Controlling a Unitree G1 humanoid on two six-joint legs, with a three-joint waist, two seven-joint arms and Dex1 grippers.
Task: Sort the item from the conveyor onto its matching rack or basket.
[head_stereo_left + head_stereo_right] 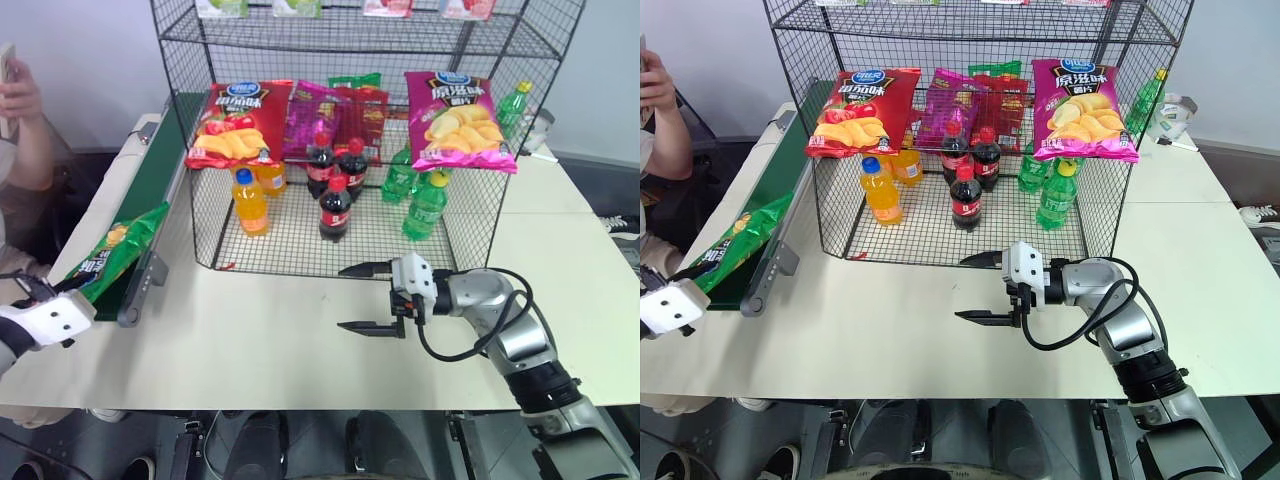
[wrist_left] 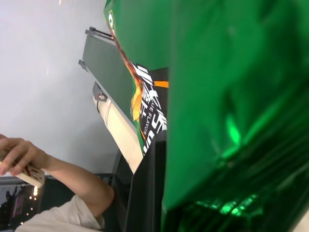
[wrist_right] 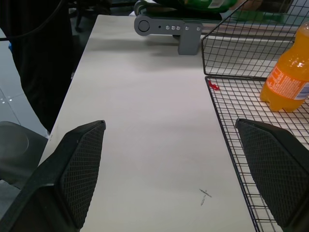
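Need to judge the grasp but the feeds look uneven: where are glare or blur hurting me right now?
Left wrist view: the green crisp bag sits so close that it is soft, with bright foil glints. Left eye view: glare on the red crisp bag and magenta crisp bag, though their print reads fine. Right wrist view: table evenly lit, the near fingers slightly soft.

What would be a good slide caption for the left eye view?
Left gripper shut on the green crisp bag at the conveyor end, right gripper open before the wire rack.
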